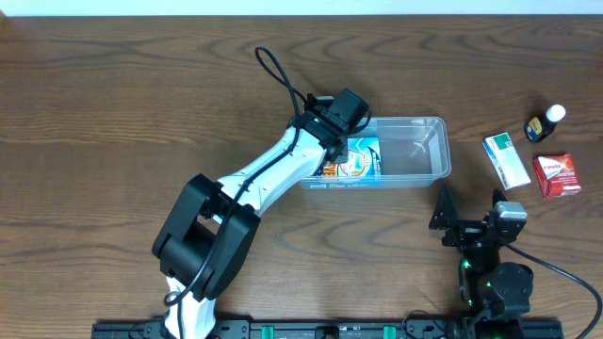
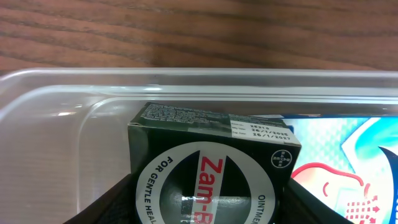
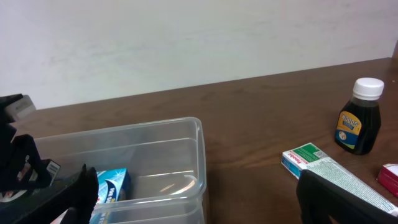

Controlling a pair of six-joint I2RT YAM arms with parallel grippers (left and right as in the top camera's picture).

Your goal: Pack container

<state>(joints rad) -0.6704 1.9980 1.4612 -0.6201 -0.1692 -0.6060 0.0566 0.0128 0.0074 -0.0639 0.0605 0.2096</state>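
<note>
Clear container [image 1: 415, 151] at mid-table on the dark wood table [image 1: 94, 113], long side running left to right, right half bare. In its left half, a blue carton [image 1: 363, 158] lying flat. Just beside that carton, by the left end wall, a dark green box [image 2: 211, 168] (white ring, red lettering cut off at the frame edge), clamped between the black fingers [image 2: 112, 205] of the left gripper [image 1: 332, 151]. From overhead, hidden under that arm. Resting on the container floor or held just above it: cannot tell. Off to the right, well apart from the container: a white-and-green box [image 1: 506, 160], a red box [image 1: 557, 176], a dark bottle [image 1: 545, 124] with white cap. Nearer the front edge, right gripper [image 1: 468, 209], jaws spread wide, grasping nothing, pointed toward the container.
</note>
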